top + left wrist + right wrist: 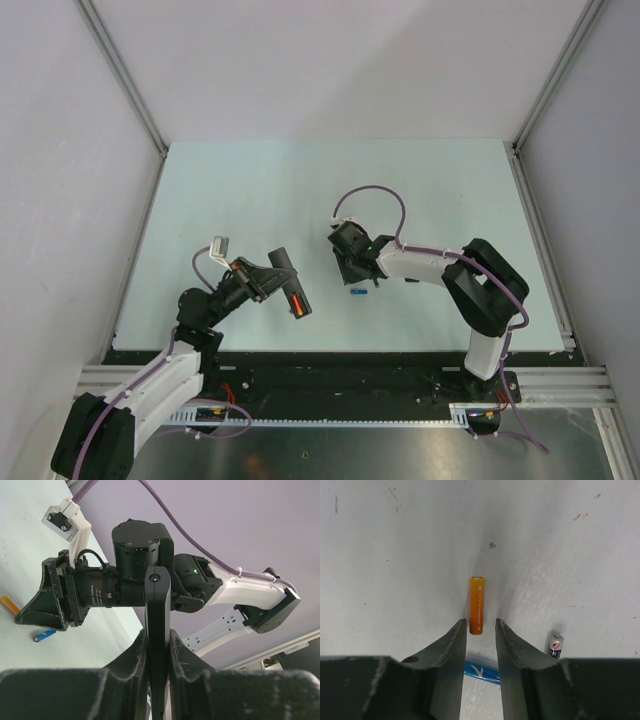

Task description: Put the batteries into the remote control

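The left gripper point(158, 632) is clamped tight on the remote control point(158, 600), holding the black bar up off the table point(250, 190) with its far end toward the right arm. From overhead, an orange-red patch point(298, 304) shows at the bar's near end, perhaps a battery already seated, though it is too small to be sure. The right gripper point(481, 623) hangs low over the table with its jaws apart, their tips either side of the near end of an orange battery point(476, 602) lying flat (not yet pinched). A blue cylinder point(479, 671) lies crosswise under the fingers, and a small grey cell point(556, 646) sits off to the right
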Motion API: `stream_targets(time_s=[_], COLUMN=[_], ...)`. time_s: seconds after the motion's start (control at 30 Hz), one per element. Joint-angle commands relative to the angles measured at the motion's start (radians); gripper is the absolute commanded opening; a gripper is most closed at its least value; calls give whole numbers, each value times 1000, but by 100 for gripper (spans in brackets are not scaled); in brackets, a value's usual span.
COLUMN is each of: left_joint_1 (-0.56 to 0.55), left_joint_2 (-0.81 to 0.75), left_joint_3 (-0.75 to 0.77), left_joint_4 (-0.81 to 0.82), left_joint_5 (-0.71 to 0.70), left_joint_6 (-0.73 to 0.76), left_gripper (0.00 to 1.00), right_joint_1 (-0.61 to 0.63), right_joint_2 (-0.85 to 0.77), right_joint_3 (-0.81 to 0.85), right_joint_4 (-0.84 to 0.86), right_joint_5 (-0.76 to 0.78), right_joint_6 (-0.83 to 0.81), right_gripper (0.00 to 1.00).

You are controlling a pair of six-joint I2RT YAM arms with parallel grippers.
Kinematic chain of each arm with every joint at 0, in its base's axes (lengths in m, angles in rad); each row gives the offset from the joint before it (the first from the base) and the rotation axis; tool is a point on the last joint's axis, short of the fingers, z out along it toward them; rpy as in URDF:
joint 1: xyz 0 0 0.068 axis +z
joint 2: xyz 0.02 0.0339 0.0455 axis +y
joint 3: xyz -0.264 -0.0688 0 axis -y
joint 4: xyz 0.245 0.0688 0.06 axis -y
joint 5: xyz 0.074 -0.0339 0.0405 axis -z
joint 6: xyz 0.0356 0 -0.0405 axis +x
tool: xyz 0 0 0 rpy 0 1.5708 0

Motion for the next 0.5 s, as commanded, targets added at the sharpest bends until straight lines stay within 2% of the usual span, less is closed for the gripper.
stream_targets(time_s=[0.0, 0.2, 0.33, 0.47], left_joint_1=[8, 8, 8, 8], left_joint_2=[-12, -17, -15, -15], left_joint_3=[-19, -22, -22, -22], left_joint_4=[33, 33, 33, 33], left_joint_5=[20, 17, 15, 17], left_joint_6=[15, 17, 15, 13], left_gripper=[0, 0, 0, 0], right_joint_1=[8, 13, 13, 5], right_joint_2=[6, 21, 21, 19], right_joint_3=[45, 59, 59, 59], right_joint_4=[-45, -64, -70, -68], right_joint_5=[12, 6, 6, -2], right_joint_6=[-19, -20, -12, -12], right_gripper=[33, 28, 19, 15])
